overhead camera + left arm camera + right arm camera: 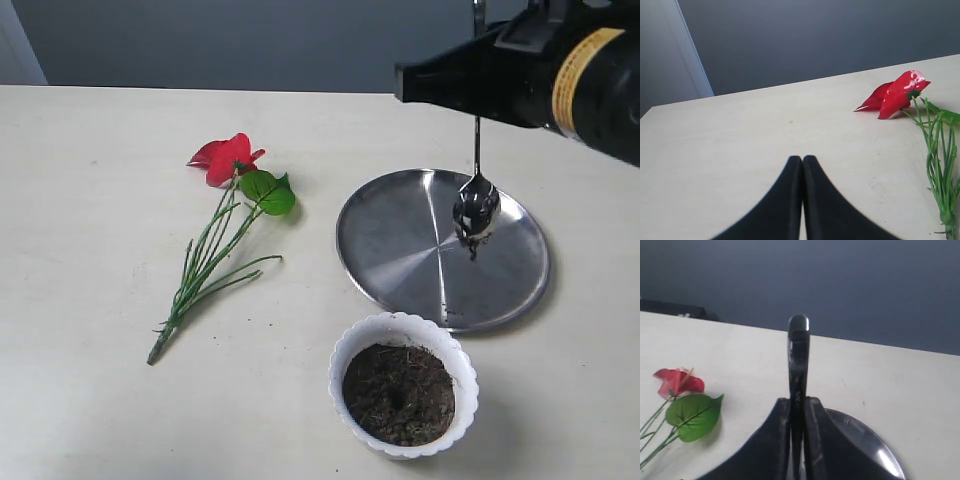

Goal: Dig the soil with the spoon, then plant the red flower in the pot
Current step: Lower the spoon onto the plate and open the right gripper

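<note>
My right gripper (pixel 798 402) is shut on the spoon (pixel 476 208), which hangs upright with its bowl a little above the steel plate (pixel 390 250). Dark crumbs cling to the bowl. In the right wrist view the spoon's handle (pixel 798 355) sticks out past the fingers. The white scalloped pot (pixel 400 322) stands nearer the front, apart from the spoon, and the soil (pixel 400 395) in it has a small dent in the middle. The red flower (pixel 228 158) lies flat on the table to the left. My left gripper (pixel 802 159) is shut on nothing, with the red flower (pixel 897 92) off to its side.
The round steel plate lies just behind the pot, and its edge (pixel 865 435) shows under the right gripper. The flower's long green stems (pixel 200 270) trail toward the table's front. A grey wall stands behind the pale table (pixel 100 380).
</note>
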Controlling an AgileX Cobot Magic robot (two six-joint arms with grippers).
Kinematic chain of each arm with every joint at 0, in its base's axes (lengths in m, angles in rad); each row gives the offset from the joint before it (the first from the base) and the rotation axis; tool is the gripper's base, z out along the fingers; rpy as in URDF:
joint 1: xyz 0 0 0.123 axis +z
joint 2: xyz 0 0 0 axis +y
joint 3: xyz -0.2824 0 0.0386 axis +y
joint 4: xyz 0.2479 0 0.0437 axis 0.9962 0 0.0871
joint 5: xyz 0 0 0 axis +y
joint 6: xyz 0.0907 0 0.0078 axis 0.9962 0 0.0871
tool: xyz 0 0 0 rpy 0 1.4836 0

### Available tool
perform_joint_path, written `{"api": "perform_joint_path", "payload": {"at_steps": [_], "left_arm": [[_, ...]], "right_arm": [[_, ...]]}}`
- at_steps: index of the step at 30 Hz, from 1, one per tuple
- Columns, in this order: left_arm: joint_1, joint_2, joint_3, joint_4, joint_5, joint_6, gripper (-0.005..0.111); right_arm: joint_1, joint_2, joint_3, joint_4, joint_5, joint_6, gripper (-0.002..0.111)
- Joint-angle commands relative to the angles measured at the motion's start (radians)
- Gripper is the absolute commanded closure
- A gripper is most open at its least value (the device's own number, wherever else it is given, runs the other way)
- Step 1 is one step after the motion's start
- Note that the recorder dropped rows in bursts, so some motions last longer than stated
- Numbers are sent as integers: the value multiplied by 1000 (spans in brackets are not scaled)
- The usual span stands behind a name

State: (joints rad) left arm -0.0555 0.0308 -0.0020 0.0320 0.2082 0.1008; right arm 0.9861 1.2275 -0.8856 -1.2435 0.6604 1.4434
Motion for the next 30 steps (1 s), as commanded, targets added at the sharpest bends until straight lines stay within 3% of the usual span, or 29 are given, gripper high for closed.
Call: {"api": "perform_joint_path", "payload": {"at_steps": [1, 8, 16, 23, 30], "left_arm": [[3, -7, 2, -1, -6, -2, 106], [3, -7, 2, -1, -6, -2, 106], [3, -7, 2, -1, -6, -2, 106], [3, -7, 2, -1, -6, -2, 106], [3, -7, 2, -1, -6, -2, 106]], "right_arm": [[-219, 146, -60, 146, -229, -224, 109], [-395, 472, -245, 466, -277, -683, 109], [-416, 770, -566, 903, -8, -1235, 109], [-416, 880, -745, 1007, 251, -1376, 109], [-416, 964, -782, 1009, 369, -1391, 109]]}}
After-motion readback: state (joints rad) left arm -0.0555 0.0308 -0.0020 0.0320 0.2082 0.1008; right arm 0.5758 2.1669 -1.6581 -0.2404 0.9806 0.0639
